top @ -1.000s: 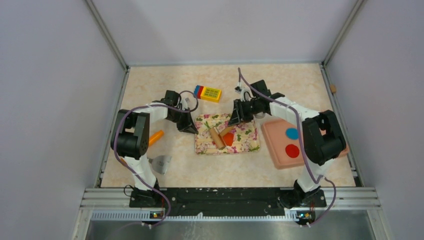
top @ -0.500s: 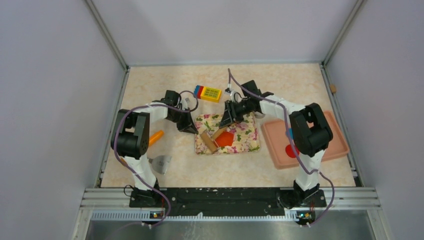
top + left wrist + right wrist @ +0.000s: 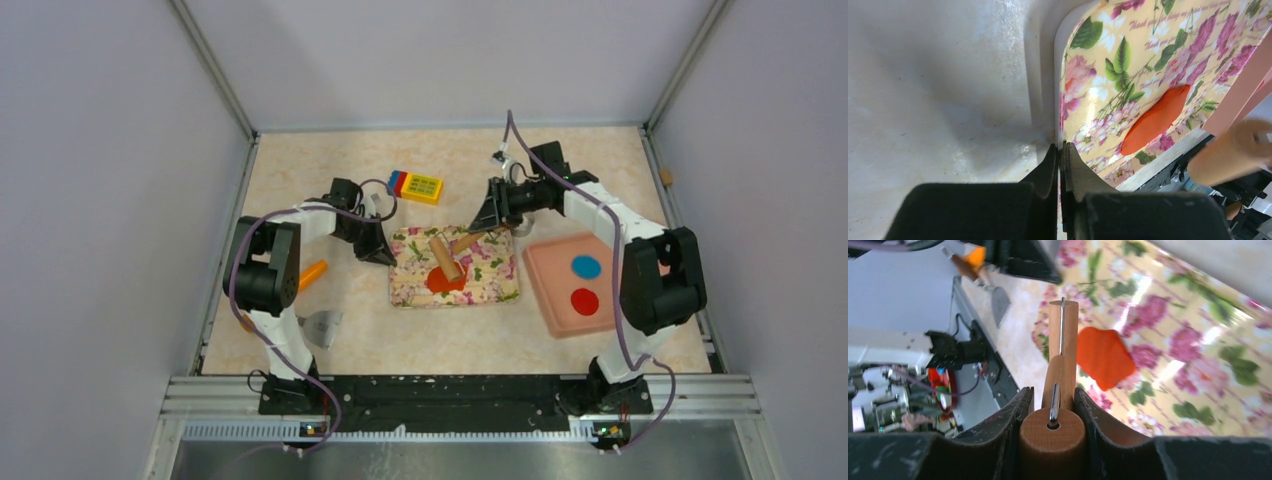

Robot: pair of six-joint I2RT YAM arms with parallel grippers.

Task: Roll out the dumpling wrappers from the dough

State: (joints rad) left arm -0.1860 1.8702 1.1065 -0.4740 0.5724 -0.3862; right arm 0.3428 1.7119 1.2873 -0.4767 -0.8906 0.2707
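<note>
Nearest the arm bases at left lies a grey flat metal blade (image 3: 322, 326), with a long orange carrot-shaped toy (image 3: 313, 272) just beyond it. At right, a pink rectangular plastic tray (image 3: 555, 285) carries one round flat red clay dumpling wrapper (image 3: 585, 301) and, behind it, a round flat blue disc (image 3: 586, 266). At centre, a floral-printed rectangular board (image 3: 495, 275) bears the flat red-orange clay dough (image 3: 437, 284) under the wooden rolling pin (image 3: 446, 258). The left gripper (image 3: 1060, 147) is fully closed at the board's left edge, the right gripper (image 3: 1053, 395) is clamped on the pin's handle, and a yellow toy brick (image 3: 416, 186) lies farthest back.
</note>
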